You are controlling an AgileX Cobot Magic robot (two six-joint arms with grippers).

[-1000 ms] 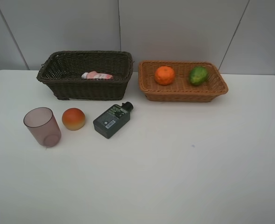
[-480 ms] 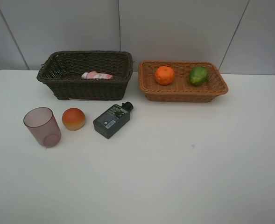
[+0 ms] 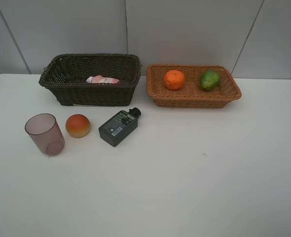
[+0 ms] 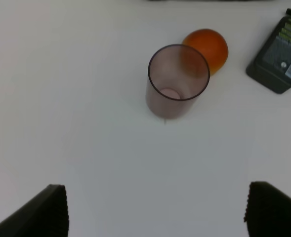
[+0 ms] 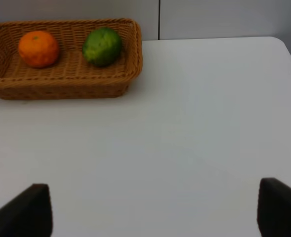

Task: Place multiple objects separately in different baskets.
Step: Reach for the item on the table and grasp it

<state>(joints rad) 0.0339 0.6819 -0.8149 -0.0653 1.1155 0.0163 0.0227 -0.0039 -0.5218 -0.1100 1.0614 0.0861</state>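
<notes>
From the high camera you see the dark brown basket point(image 3: 90, 93) at the back of the bench point(image 3: 185, 173), with the pink bottle point(image 3: 102, 79) lying inside it. Just beside it, to the right, sits the tan basket point(image 3: 194, 101), which holds the orange point(image 3: 174, 79) and the green fruit point(image 3: 210, 79), apart from each other. In front of the dark brown basket, on the bench, the mauve cup point(image 3: 45, 134) stands upright. The peach-like fruit point(image 3: 77, 125) is near it, and the grey bottle point(image 3: 118, 127) lies flat

In the left wrist view your left hand point(image 4: 156, 197) is spread wide and holds nothing. The mauve cup stands ahead of it, the peach-like fruit just behind the cup, the grey bottle near them

In the right wrist view your right hand point(image 5: 155, 197) is spread and empty above the bench, with the tan basket and its two fruits well ahead
</notes>
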